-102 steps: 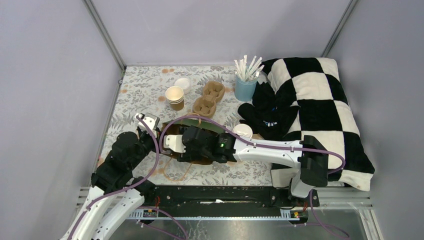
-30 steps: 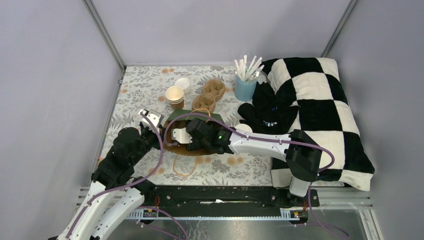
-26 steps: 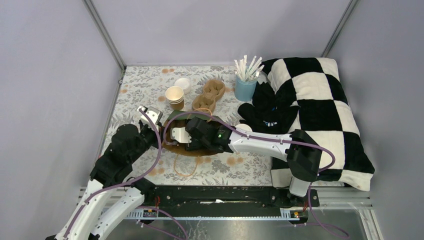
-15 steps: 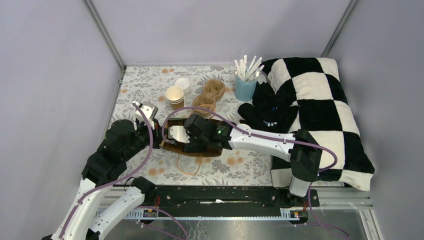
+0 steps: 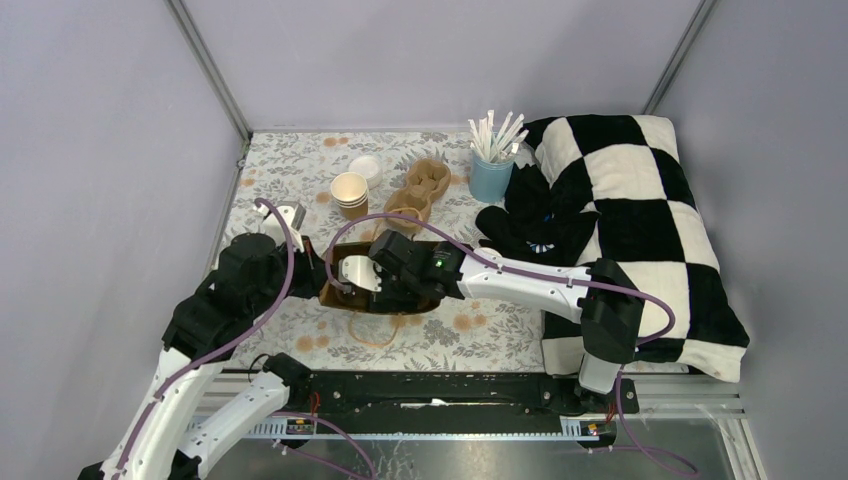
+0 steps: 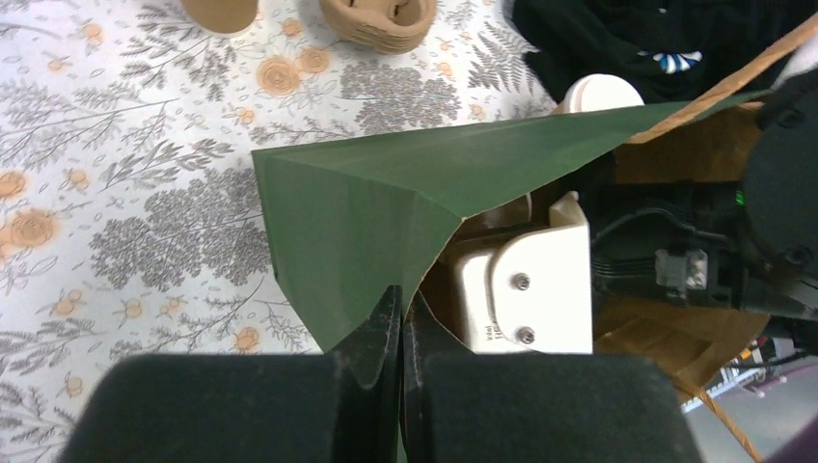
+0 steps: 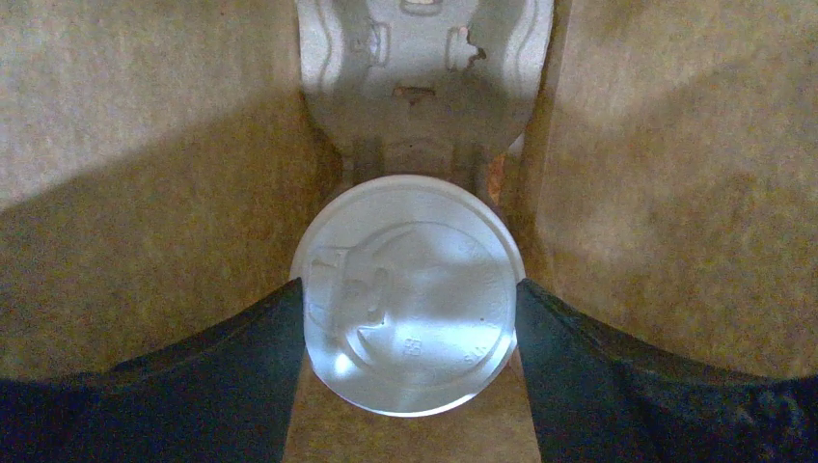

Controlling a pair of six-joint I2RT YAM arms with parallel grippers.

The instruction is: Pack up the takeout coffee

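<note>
A paper bag (image 5: 425,300), green outside (image 6: 367,193) and brown inside (image 7: 145,193), lies open-mouthed in the middle of the table. My left gripper (image 6: 400,318) is shut on the bag's rim at its left side (image 5: 318,270). My right gripper (image 7: 410,328) reaches inside the bag, with its wrist at the bag's mouth (image 5: 375,285). It is shut on a coffee cup whose white lid (image 7: 410,294) sits between both fingers. A second lidded cup (image 6: 603,94) stands beyond the bag, beside the black cloth.
A stack of open kraft cups (image 5: 350,193) and a loose white lid (image 5: 366,167) stand at the back left. The brown pulp carrier (image 5: 418,190) and the light-blue cup of straws (image 5: 490,175) are behind the bag. A black cloth (image 5: 535,225) and a checkered cloth (image 5: 630,220) fill the right side.
My left gripper has turned with the bag's rim. My right gripper has stayed inside the bag with the cup.
</note>
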